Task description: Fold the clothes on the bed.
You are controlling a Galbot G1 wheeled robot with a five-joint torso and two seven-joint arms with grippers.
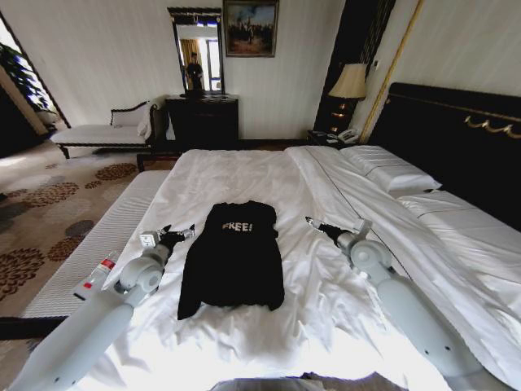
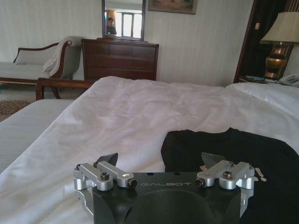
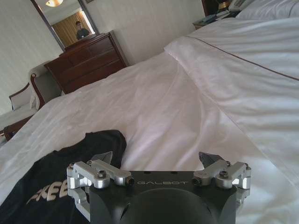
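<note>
1. The shirt (image 1: 234, 259) is a black tee lying in the middle of the bed (image 1: 309, 187), "FREE!" lettering at the far end. It already looks narrow, like the sleeves are tucked in, though the near hem is a bit ragged, with one corner trailing off to the left.
2. The left gripper (image 1: 186, 234) hovers just beside the shirt's left edge, up near the shoulder, jaws spread wide with nothing in them. In the left wrist view the shirt (image 2: 233, 158) sits off to the right of the gripper (image 2: 163, 164).
3. The right gripper (image 1: 311, 221) is a little further off, over bare sheet on the other side, jaws also open and empty. In its wrist view the shirt (image 3: 56, 186) lies off to one side of the gripper (image 3: 156, 161).
4. Handling-wise I'd guess it's thin, floppy cotton: light, no stiffness, it'll sag and bunch wherever it's lifted.
5. The sheet underneath is soft and wrinkled too, so a low pinch could easily grab bedding along with the shirt.
6. Best bet is probably pinching both far corners at the shoulders, one per side, so it folds evenly.
</note>
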